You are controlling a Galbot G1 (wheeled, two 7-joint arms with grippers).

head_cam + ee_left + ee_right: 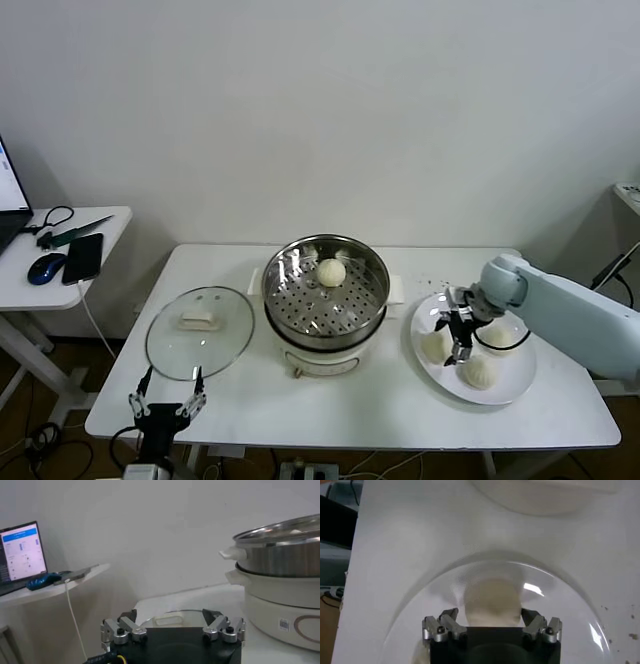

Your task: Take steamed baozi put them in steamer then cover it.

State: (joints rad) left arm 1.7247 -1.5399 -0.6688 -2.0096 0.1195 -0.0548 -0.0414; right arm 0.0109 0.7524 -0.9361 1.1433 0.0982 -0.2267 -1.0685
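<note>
Looking down from above, one baozi (331, 272) sits in the steamer (325, 290), the cover (200, 332) flat on the table (350, 410). Right gripper (458, 330) hovers spread over plate (505, 385) buns. Left gripper (172, 630) waits spread near the table's edge. Right wrist camera: fingers (445, 625) straddle a bun (490, 602).

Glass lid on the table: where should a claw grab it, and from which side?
Grip the white oblong handle at the centre of the lid, coming straight down from above. The lid lies flat with the handle up, and pinching across its narrow width looks likeliest to hold.
</note>
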